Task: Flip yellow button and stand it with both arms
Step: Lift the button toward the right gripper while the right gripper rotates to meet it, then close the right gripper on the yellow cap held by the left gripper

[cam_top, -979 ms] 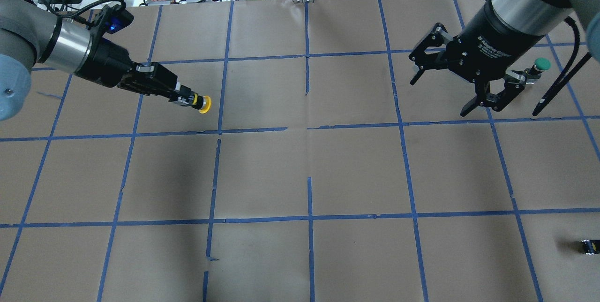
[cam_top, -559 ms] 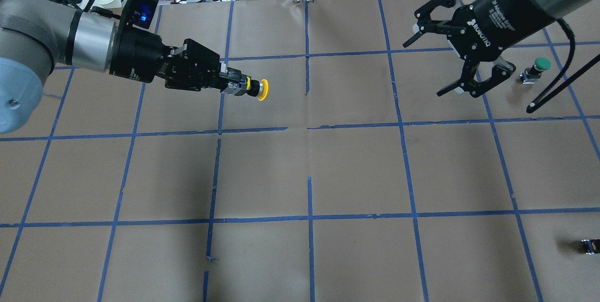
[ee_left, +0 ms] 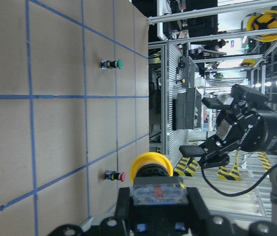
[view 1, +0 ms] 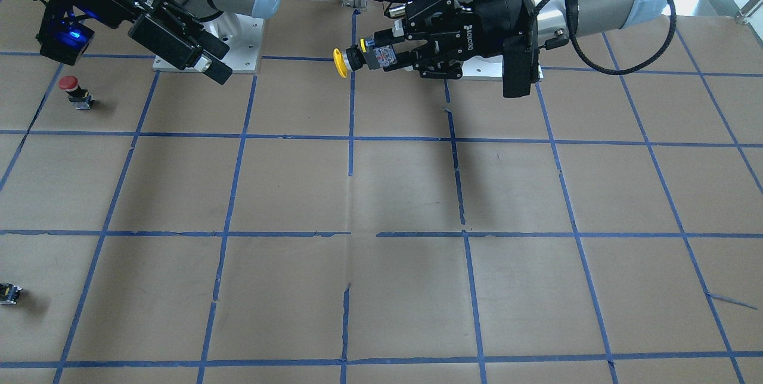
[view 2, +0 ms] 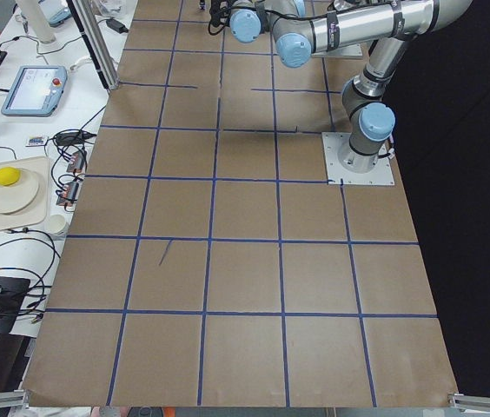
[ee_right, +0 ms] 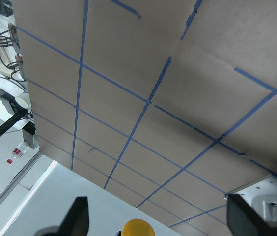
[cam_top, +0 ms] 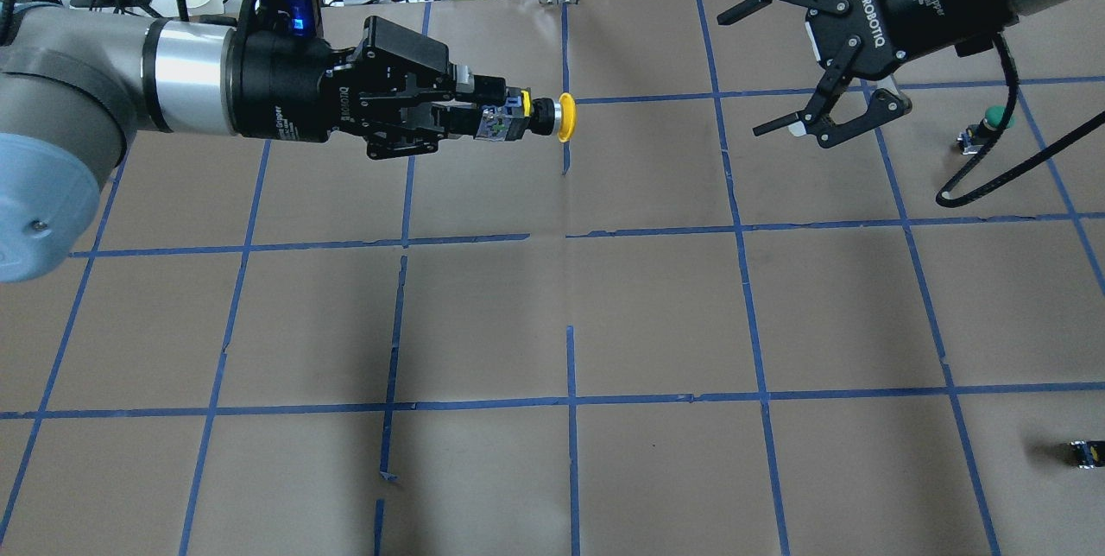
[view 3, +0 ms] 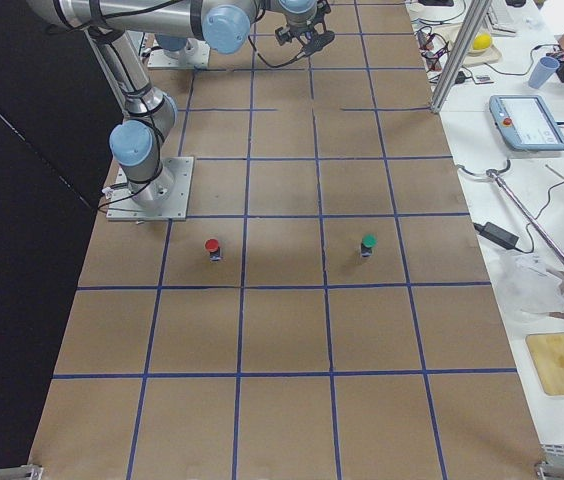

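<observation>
My left gripper (cam_top: 505, 120) is shut on the boxy body of the yellow button (cam_top: 565, 116). It holds the button level above the table, near the centre line at the far side, with the cap pointing at the right arm. The front view shows the same grip (view 1: 387, 57), with the yellow cap (view 1: 340, 62) leading. In the left wrist view the cap (ee_left: 151, 167) sticks out past the fingers. My right gripper (cam_top: 753, 71) is open and empty, in the air, with its jaws facing the button. It is about one grid square away. The right wrist view catches the cap (ee_right: 137, 227) low between the spread fingers.
A green-capped button (cam_top: 993, 120) stands at the far right, beyond the right gripper. A red-capped button (view 1: 70, 87) stands near the right arm's base side. In the top view only its black body shows (cam_top: 1083, 452), at the picture's right edge. Cables and trays lie beyond the far edge.
My left gripper has carried the yellow button to the right and farther away, up to the centre line. My right gripper has lifted, moved farther back and turned its open jaws toward the left arm.
</observation>
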{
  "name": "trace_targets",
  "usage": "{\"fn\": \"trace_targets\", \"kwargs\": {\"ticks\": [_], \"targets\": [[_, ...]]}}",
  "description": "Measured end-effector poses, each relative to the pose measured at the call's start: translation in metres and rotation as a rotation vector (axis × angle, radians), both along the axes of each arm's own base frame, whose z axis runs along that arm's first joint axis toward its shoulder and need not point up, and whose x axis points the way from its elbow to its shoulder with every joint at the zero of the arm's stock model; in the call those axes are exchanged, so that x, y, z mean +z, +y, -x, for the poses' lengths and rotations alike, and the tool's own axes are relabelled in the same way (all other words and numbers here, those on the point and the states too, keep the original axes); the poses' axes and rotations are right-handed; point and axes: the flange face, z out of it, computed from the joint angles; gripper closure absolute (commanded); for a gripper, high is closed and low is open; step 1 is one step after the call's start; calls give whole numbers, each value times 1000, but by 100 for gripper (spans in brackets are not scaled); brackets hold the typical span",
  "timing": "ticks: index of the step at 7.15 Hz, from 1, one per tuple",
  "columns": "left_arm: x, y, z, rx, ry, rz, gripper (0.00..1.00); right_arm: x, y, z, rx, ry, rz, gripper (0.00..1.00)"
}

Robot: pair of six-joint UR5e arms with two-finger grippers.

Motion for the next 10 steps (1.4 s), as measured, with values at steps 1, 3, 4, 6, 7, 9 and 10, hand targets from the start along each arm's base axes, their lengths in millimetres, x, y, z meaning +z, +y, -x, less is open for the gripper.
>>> {"fn": "trace_targets", "kwargs": {"ticks": [1,3,4,6,7,9,10], "targets": [[9,0,5,10,42,-9,98,2,1,-10,12,-36,2,0],[19,1,9,21,93,-3,98,7,3,-28,23,-120,0,0],[20,0,9,25,111,1,98,10,5,-40,35,-155,-3,0],[22,-1,11,30,146,6,98,13,10,-60,62,-183,-10,0],[23,-1,12,31,160,14,98,15,11,-65,67,-198,-9,1],[23,-2,12,31,168,23,98,18,12,-68,66,-224,-9,1],[22,-3,12,32,169,26,98,19,11,-69,63,-238,-11,1]]}}
